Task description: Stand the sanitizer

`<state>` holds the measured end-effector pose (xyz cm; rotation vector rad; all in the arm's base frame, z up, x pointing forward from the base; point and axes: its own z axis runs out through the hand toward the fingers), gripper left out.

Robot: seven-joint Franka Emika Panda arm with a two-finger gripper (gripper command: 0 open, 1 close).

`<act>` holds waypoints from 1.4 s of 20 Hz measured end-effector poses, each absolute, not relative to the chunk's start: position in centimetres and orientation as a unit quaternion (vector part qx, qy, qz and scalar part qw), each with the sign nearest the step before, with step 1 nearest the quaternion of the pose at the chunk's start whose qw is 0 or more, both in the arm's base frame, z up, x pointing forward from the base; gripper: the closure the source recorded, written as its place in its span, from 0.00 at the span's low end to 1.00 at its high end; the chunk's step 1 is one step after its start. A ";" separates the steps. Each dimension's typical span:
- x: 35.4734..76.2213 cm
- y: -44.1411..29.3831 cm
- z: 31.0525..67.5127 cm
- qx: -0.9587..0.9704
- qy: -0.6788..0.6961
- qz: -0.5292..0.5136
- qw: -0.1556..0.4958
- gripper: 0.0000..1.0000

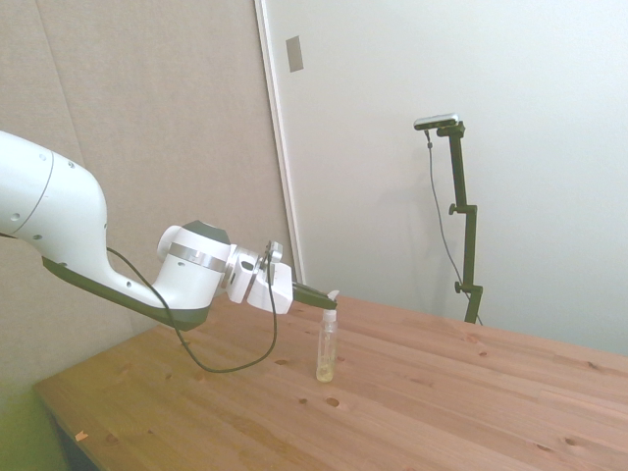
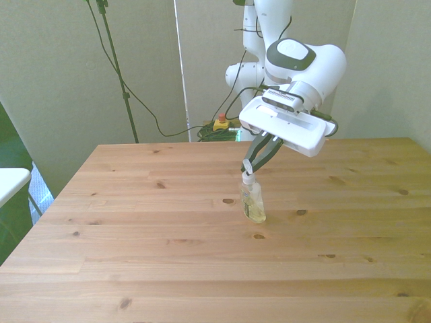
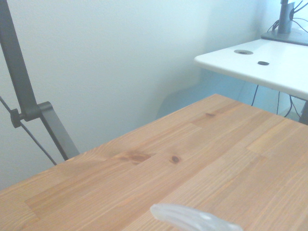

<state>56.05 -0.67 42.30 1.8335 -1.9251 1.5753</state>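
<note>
Finishing the standing step on the wooden worktop (image 1: 471, 392): pincer (image 2: 250, 166) pinching the pump top of the sanitizer (image 1: 326, 351), upright mid-worktop, base apparently down. Next: spread, then lift clear without tipping.

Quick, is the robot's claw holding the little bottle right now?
Gripper: jaws shut on the sanitizer at its pump top; the bottle stands upright on the table.

3 views (side, front, close wrist) share the table (image 1: 412, 392).
</note>
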 end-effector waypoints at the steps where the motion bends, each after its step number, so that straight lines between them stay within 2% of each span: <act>1: 56.1 -0.5 42.3 0.594 -0.622 0.510 0.025 0.00; 14: 55.7 0.9 42.0 0.604 -0.617 0.504 0.017 0.00; 28: 54.4 1.9 43.0 0.674 -0.619 0.403 0.001 0.00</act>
